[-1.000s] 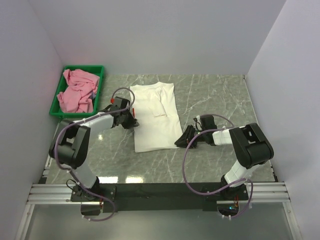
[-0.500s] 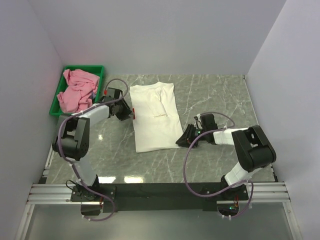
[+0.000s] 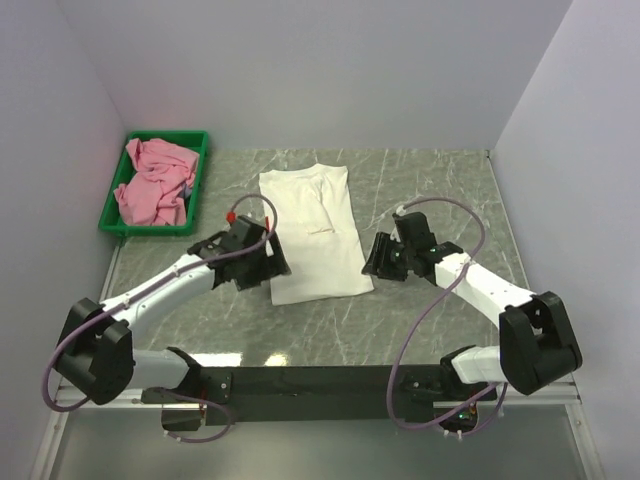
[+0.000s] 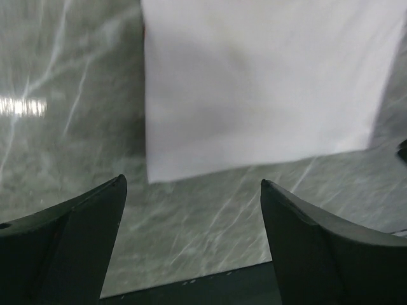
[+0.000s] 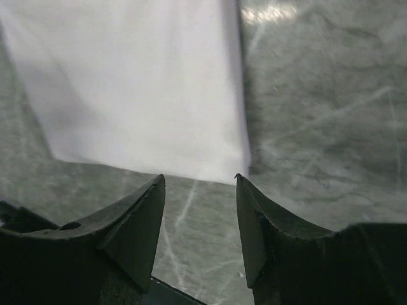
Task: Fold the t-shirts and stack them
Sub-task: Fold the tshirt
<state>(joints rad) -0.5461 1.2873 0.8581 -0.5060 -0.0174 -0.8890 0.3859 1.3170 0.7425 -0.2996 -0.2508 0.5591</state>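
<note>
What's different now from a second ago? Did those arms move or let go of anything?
The left claw slid along the left edge of the folded white t-shirt toward its near corner. The right claw drew back slightly from the near right corner. Both now stand open, holding nothing. The white t-shirt lies flat as before; the crumpled pink t-shirt stays in the green plastic tray.

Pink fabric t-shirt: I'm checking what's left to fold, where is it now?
The pink t-shirt lies crumpled in the green plastic tray at the far left of the top view, left of the white t-shirt.
</note>
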